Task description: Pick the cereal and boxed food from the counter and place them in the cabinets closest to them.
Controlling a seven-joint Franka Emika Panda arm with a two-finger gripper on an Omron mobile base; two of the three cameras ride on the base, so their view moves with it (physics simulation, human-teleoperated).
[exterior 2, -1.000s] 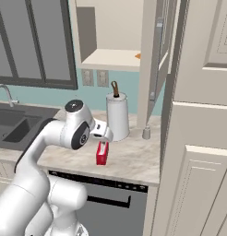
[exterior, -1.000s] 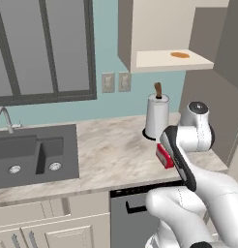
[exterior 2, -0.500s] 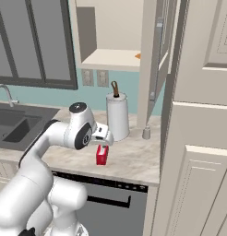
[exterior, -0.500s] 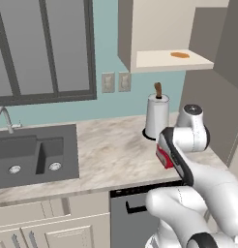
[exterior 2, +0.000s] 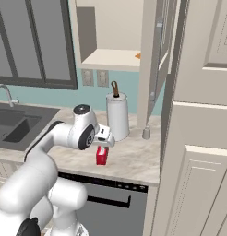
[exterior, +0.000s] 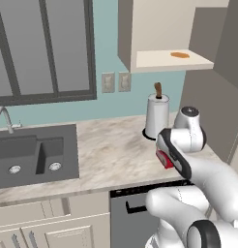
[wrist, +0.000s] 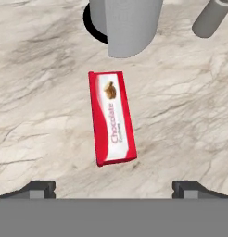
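The boxed food [wrist: 112, 118], a flat red box marked "Chocolate", lies on the marbled counter [wrist: 180, 115] in front of a paper towel roll. My gripper [wrist: 114, 187] hangs open a little above it, with its fingertips [wrist: 39, 187] spread wide and nothing between them. From the right base view, the gripper [exterior 2: 105, 138] sits just over the red box [exterior 2: 102, 156]. In the left base view my arm hides most of the box [exterior: 164, 159]. The cabinet [exterior 2: 110, 57] above stands open, with a pale shelf [exterior: 169, 60]. The cereal is out of view.
A white paper towel roll [exterior 2: 117, 115] stands behind the box, with a small grey shaker [exterior 2: 146, 133] to its right. The open cabinet door [exterior 2: 157, 55] hangs above them. A tall cupboard [exterior 2: 198, 138] borders the counter's right end. A dark sink [exterior: 29, 152] lies left.
My hand has swung a little further over the red box. The box itself has not moved, and the jaws have stayed wide.
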